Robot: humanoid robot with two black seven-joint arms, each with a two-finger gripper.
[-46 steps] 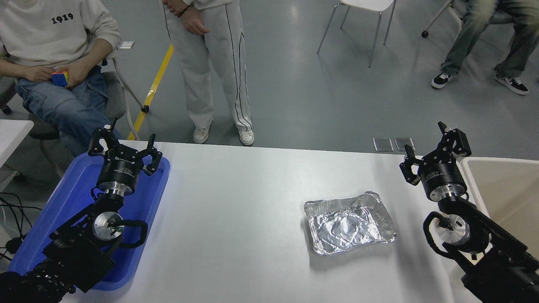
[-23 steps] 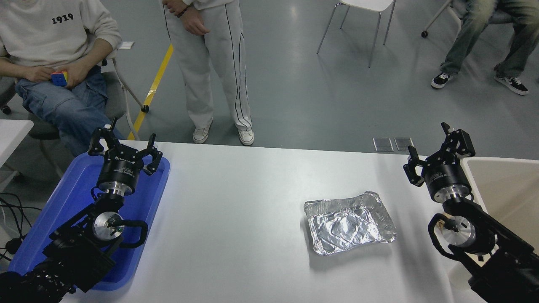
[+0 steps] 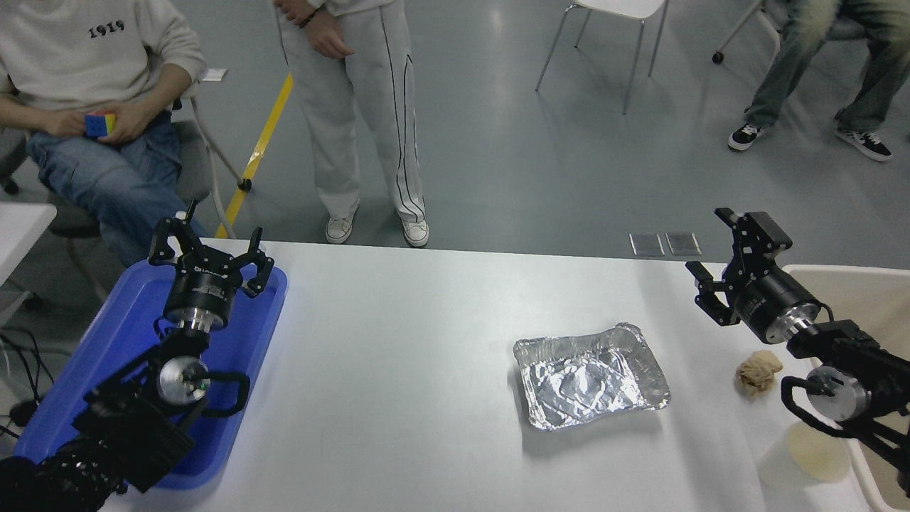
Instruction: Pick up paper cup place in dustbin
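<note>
Swinging outward: right arm has rotated toward the dustbin (image 3: 864,299) over the last second, wrist now angled left-up instead of straight ahead. That move uncovered two things it was hiding: a crumpled tan paper ball (image 3: 758,370) and the paper cup (image 3: 817,451).

Landmark = foil tray (image 3: 591,375), sitting right of table centre.
- paper cup: well right of the foil tray and nearer the camera, near the table's (image 3: 398,370) near-right corner, just beside the dustbin's near rim. Mouth appears to face the camera, so probably upright; can't rule out tilted. Partly tucked under the right forearm.
- paper ball: right of the foil tray, between it and the dustbin, farther back than the cup.
- right gripper (image 3: 719,252): up and right of the foil tray, above the table, fingers spread wide, nothing in them.
- left gripper (image 3: 210,245): far left of the foil tray, parked over the blue tray (image 3: 234,370), fingers splayed, empty.

Read: the target is now visible but not approached. The gripper is well apart from the cup and pointing away from it, so it needs to pull back and come down. Risk: grabbing the paper ball instead, or the forearm clipping the cup.
</note>
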